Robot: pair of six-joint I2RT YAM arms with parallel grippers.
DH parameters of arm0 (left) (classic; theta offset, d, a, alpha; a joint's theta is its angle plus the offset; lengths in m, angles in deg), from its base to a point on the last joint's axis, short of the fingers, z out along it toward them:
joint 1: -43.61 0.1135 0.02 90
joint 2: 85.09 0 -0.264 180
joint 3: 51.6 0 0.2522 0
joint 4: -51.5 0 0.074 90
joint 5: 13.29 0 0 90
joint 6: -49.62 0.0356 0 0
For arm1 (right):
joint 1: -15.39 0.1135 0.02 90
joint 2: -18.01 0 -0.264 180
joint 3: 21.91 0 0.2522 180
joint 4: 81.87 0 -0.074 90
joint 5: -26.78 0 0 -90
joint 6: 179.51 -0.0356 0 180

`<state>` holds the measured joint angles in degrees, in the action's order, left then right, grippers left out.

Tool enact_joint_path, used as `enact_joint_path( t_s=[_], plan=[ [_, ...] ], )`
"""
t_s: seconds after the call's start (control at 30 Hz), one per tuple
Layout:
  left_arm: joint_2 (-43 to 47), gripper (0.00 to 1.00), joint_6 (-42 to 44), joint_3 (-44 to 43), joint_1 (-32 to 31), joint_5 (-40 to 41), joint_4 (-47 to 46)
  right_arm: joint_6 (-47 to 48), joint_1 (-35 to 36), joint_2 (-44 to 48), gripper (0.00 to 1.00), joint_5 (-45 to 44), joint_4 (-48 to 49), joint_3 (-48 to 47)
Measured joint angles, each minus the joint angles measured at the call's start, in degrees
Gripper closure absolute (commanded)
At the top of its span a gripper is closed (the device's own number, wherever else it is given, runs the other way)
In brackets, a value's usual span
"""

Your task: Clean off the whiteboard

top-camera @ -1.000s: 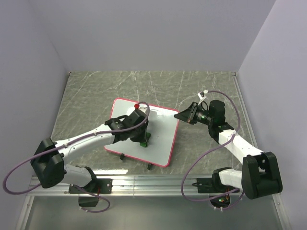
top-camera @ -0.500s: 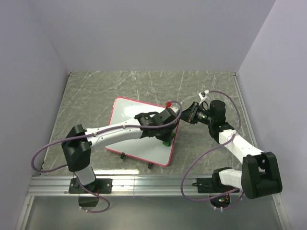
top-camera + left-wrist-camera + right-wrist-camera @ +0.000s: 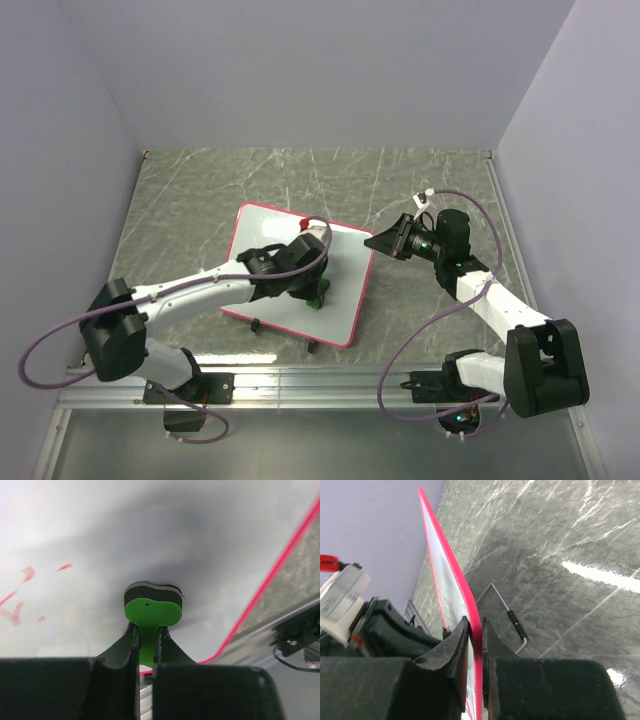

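The whiteboard lies tilted on the table, white with a red-pink frame and two black clips on its near edge. My left gripper is shut on the green eraser, whose black felt presses on the board. A few faint red marks remain left of the eraser. My right gripper is shut on the board's right edge, one finger on each side of the red frame.
A wire stand with black grips shows under the board on the grey marble table. A metal rail runs along the table's near edge. Purple walls close in the back and sides.
My left gripper with the eraser swept right across the board to its right edge, then came back left toward the middle. The right gripper has held still on the board's edge.
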<state>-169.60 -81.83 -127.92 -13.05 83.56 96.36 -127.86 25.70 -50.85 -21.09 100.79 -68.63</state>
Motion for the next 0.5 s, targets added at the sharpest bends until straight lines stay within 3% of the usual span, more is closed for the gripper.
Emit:
enact_joint_path(
  t_s=[0.27,0.5],
  plan=[
    [6.0,1.00,-2.8,8.3,1.5,0.9,-1.8,0.3,0.0,0.0,1.00,0.8,0.0,0.0],
    [4.0,1.00,-2.7,8.5,-4.8,2.0,-1.3,0.5,0.0,-0.2,1.00,0.8,0.2,-0.1]
  ],
)
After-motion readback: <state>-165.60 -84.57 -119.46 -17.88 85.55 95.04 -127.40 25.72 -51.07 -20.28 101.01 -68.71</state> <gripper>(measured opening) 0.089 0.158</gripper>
